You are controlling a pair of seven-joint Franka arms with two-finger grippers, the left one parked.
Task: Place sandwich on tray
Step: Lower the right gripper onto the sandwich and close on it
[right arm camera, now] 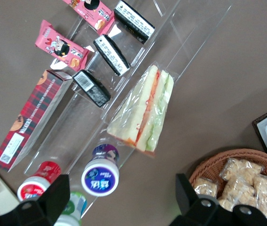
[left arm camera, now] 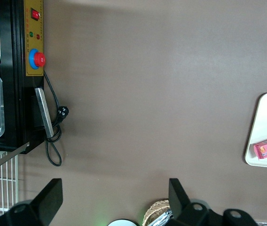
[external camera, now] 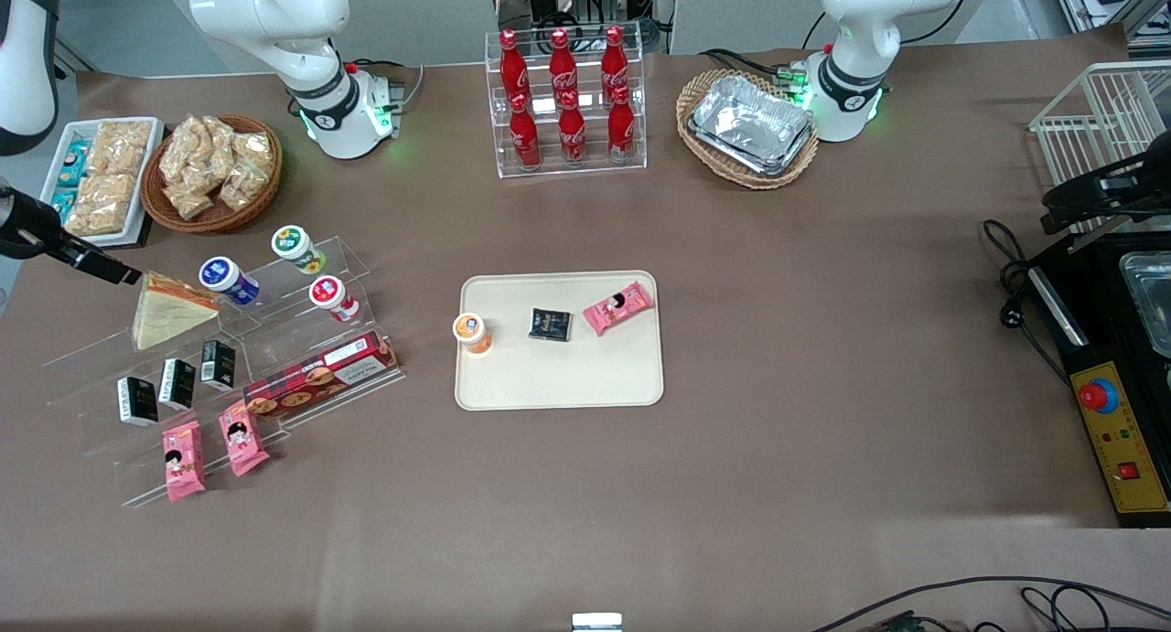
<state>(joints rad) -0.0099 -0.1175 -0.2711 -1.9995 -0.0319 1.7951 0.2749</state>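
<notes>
While pincer (right arm camera: 119, 200) gapes above sandwich (right arm camera: 144, 110); blue-capped bottle (right arm camera: 100, 173) beside it.

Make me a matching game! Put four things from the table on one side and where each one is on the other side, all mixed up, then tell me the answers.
Things
1. triangular clear-wrapped sandwich
2. orange-lidded cup
3. red cola bottles
4. right arm's open gripper

Places
A. in the clear tiered rack, farthest from the front camera
B. above the display stand, over the sandwich and the blue-lidded cup
C. on the clear acrylic stepped stand's top step
D. at the flat cream-beige tray's edge

Pairs: 1-C, 2-D, 3-A, 4-B
</notes>
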